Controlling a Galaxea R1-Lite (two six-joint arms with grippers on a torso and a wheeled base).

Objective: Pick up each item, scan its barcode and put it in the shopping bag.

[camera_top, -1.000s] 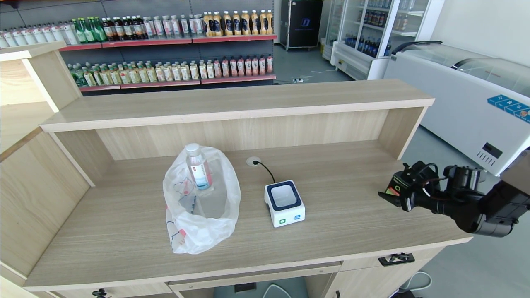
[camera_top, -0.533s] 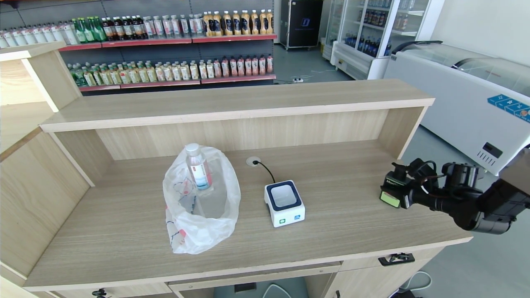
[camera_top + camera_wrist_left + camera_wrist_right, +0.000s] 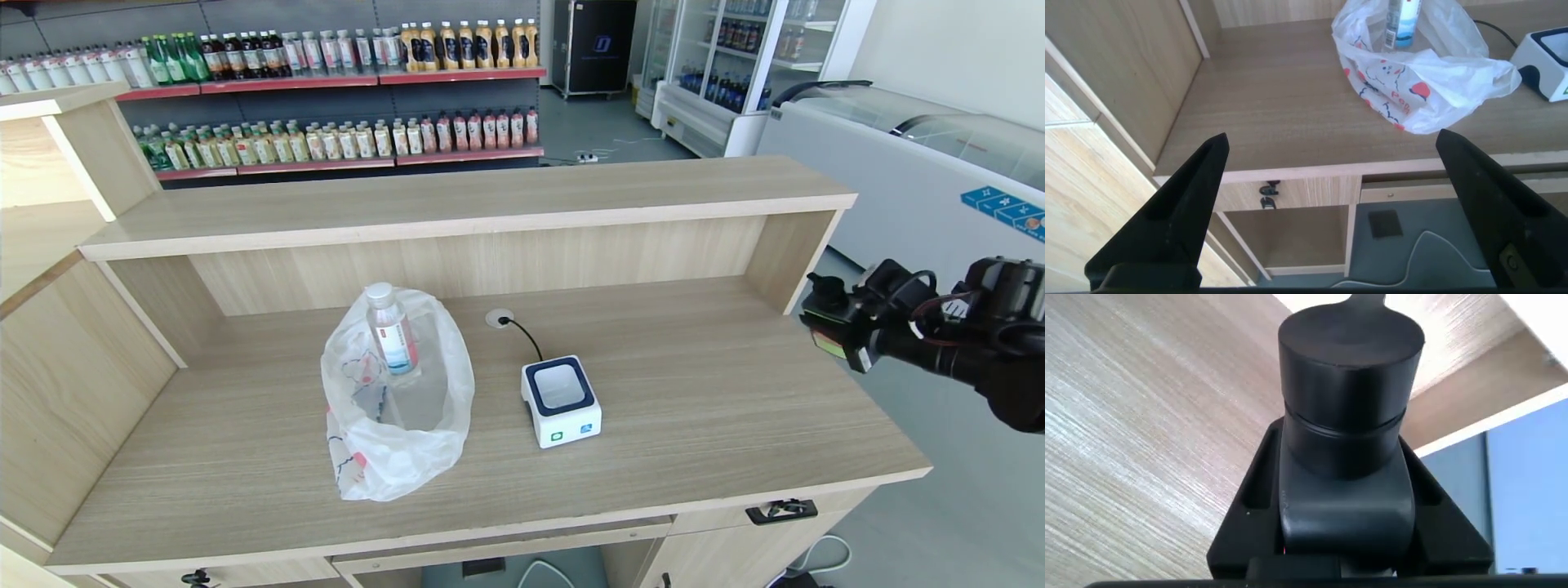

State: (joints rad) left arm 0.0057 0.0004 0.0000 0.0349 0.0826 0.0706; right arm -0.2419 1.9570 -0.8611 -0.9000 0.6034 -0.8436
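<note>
A white plastic shopping bag [image 3: 397, 392] lies open on the wooden counter [image 3: 694, 408], with a clear bottle [image 3: 391, 329] standing inside it. To the bag's right sits the white barcode scanner [image 3: 560, 400]. My right gripper [image 3: 841, 327] hangs over the counter's right end, shut on a small item [image 3: 826, 341] with a black cap [image 3: 1351, 384] and a green-and-red label. My left gripper [image 3: 1331, 212] is open and holds nothing, below the counter's front left edge; the bag [image 3: 1421, 73], bottle [image 3: 1403, 23] and scanner [image 3: 1545, 61] lie beyond it.
The counter has a raised back shelf [image 3: 473, 204] and side walls. A black cable [image 3: 522, 333] runs from the scanner to a hole in the counter. A white chest freezer [image 3: 922, 188] stands to the right. Drink shelves [image 3: 326, 82] fill the room behind.
My right gripper, with the item in it, has risen. Bag, bottle and scanner have not moved.
</note>
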